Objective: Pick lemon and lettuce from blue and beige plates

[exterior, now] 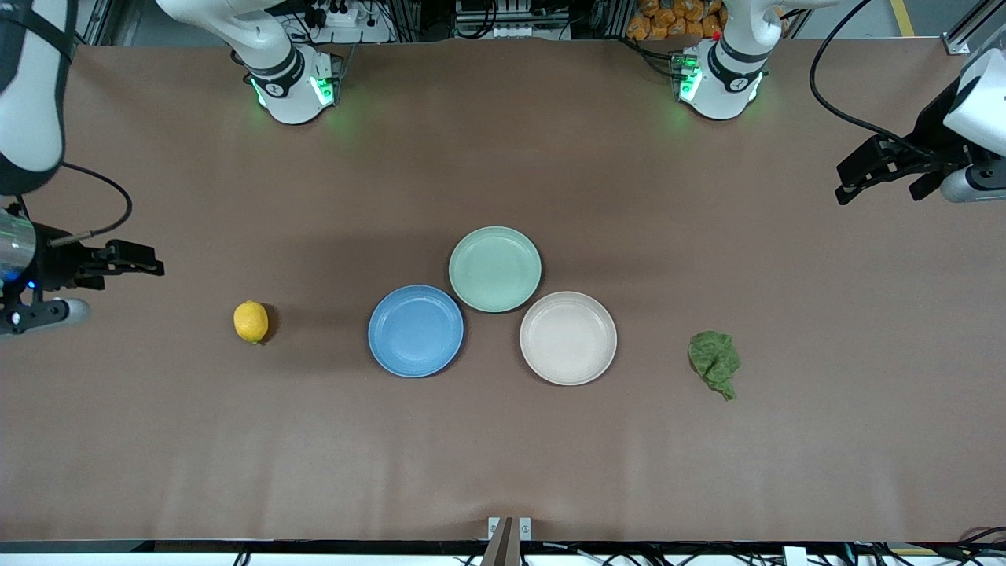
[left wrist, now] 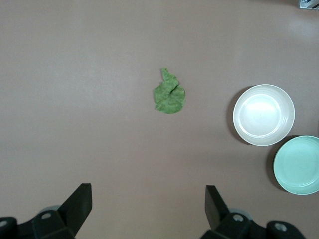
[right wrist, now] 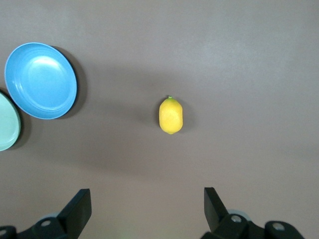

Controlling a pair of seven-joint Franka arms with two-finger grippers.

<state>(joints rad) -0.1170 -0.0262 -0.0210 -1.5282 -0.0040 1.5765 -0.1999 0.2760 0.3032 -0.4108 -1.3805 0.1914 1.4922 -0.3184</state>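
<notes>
The yellow lemon (exterior: 251,321) lies on the bare table, beside the empty blue plate (exterior: 416,331), toward the right arm's end. The crumpled green lettuce leaf (exterior: 714,363) lies on the table beside the empty beige plate (exterior: 567,338), toward the left arm's end. My right gripper (exterior: 157,266) is open and empty, up over the table's right-arm end; its wrist view shows the lemon (right wrist: 171,115) and blue plate (right wrist: 41,80). My left gripper (exterior: 842,185) is open and empty over the left-arm end; its wrist view shows the lettuce (left wrist: 169,94) and beige plate (left wrist: 263,115).
An empty pale green plate (exterior: 495,269) lies close to the blue and beige plates, farther from the front camera than both. It also shows in the left wrist view (left wrist: 299,165) and the right wrist view (right wrist: 7,123). Brown table surface (exterior: 503,448) surrounds everything.
</notes>
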